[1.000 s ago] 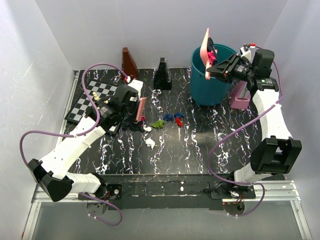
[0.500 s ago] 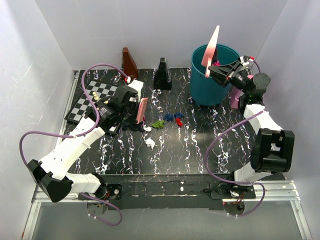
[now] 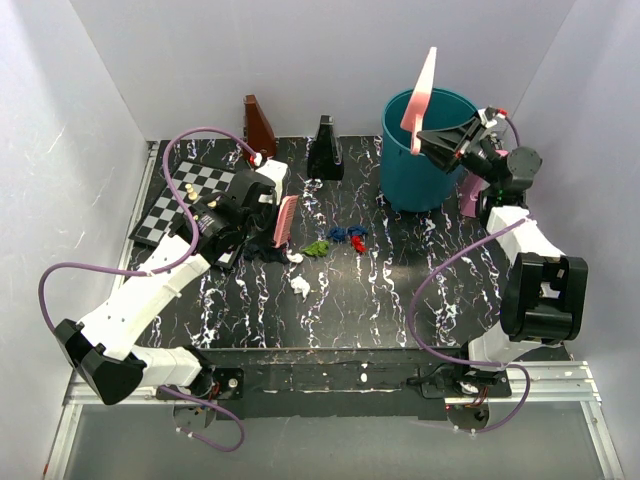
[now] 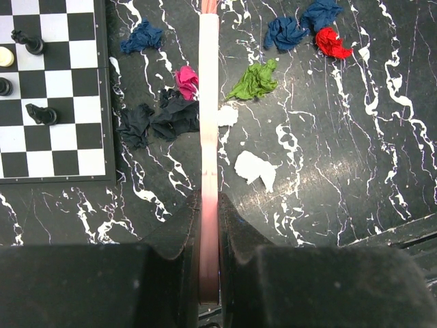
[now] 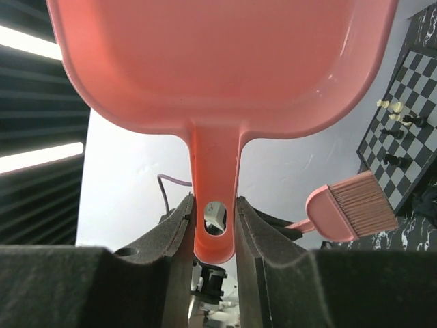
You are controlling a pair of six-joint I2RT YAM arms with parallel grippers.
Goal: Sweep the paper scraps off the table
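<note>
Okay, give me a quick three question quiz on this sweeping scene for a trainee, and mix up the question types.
1. True or false: the right tool grips the pink dustpan by its handle.
2. Multiple choice: the left tool is shut on A) a chess piece, B) the pink brush, C) a paper scrap.
3. Fill the blank: the teal bin stands on the table nearest the ____ arm.
Key: 1 true; 2 B; 3 right.

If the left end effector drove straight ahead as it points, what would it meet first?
Its held pink brush leads the left end effector; it would probably meet the table among the paper scraps, though depth is unclear.
</note>
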